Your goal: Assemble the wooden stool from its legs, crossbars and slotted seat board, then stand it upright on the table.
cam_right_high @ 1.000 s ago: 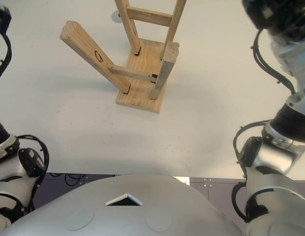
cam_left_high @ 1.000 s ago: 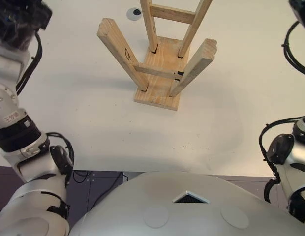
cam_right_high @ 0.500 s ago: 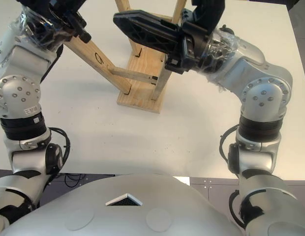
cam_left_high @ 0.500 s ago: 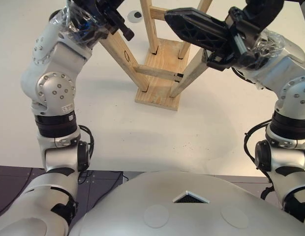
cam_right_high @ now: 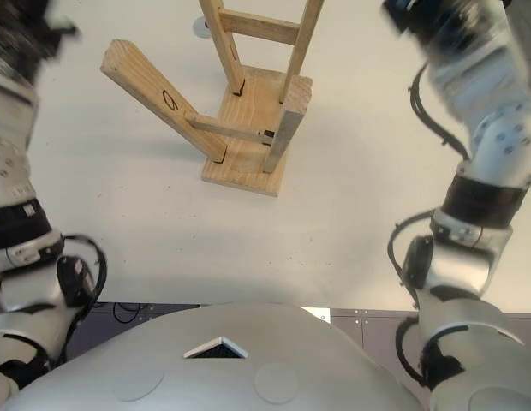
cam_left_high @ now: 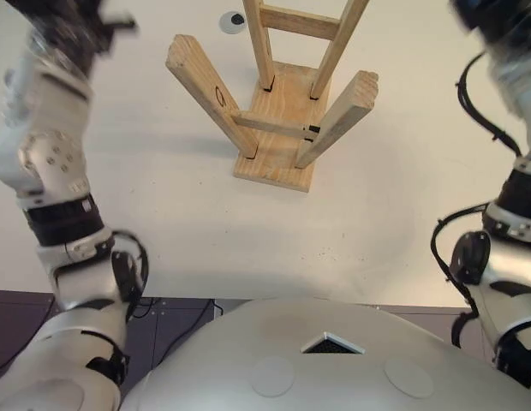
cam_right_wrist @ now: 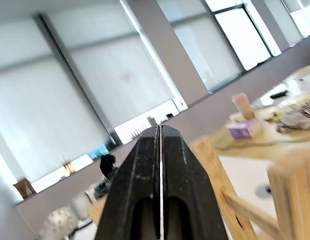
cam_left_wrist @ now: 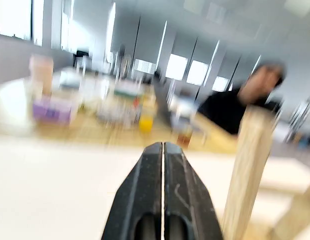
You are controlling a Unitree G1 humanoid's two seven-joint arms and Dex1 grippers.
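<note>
On the left, our left arm (cam_left_high: 47,154) rises along the edge of the table (cam_left_high: 163,223), with its upper end near the far left corner of the head view. The left gripper (cam_left_wrist: 162,145) has its two dark fingers pressed flat together with only a hairline seam between them, and it holds nothing. From its wrist camera we see one pale wooden leg (cam_left_wrist: 247,165) standing upright just beside it, apart from the fingers.

In the middle of the table sits the stool (cam_left_high: 283,128), upside down. Its slotted seat board (cam_left_high: 278,171) lies flat on the white surface, with its long axis running away from us and the far end leaning slightly to the right. The four legs (cam_left_high: 210,90) are set in the board's slots and point upward toward the head camera, two at the near end and two at the far end. One of the crossbars (cam_left_high: 265,122) joins the near pair low down, and another joins the far pair higher up. A small grey disc (cam_left_high: 234,22) with a dark centre lies on the table just beyond the stool, on its left.

On the right, our right arm (cam_left_high: 514,214) stands raised by the table's edge, well apart from the stool. The right gripper (cam_right_wrist: 160,128) also has its fingers closed tight against each other on nothing, and wooden parts of the stool show beside it in its wrist view.
</note>
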